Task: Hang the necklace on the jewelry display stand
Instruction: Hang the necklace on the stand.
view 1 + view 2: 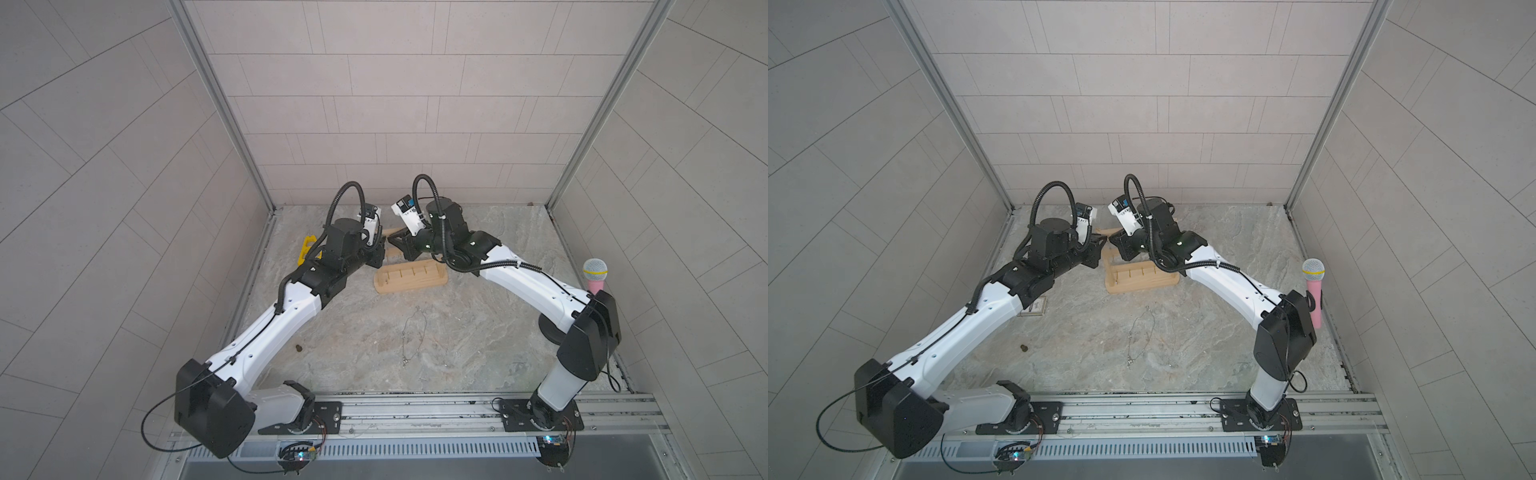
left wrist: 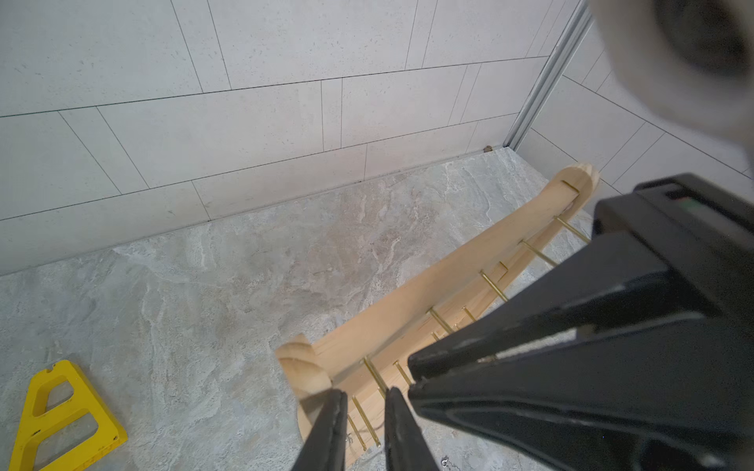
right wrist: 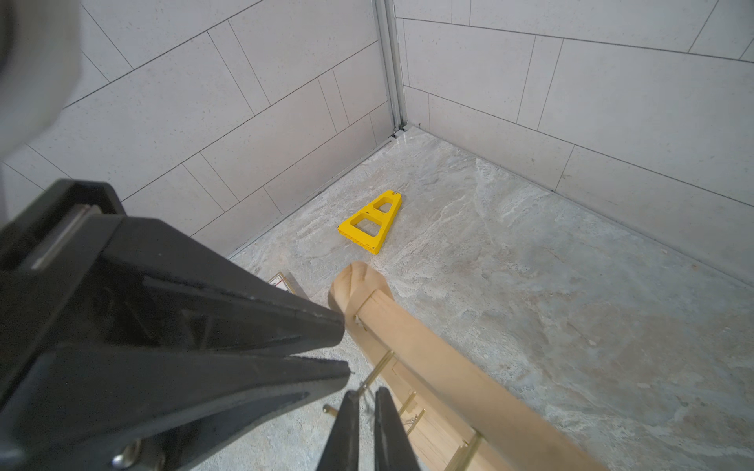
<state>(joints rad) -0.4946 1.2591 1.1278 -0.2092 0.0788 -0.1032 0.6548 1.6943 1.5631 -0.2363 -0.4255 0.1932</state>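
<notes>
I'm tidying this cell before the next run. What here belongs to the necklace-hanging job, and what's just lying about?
Job: stand; necklace, lying on the table.

Lying about: yellow frame; pink microphone; small card; brown bit.

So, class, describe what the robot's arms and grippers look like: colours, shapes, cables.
Both arms share one build: the left arm and right arm have white shells with black joints, and black corrugated cables looping near the wrists. The left gripper and right gripper have black, tapering, wedge-shaped fingers.
</notes>
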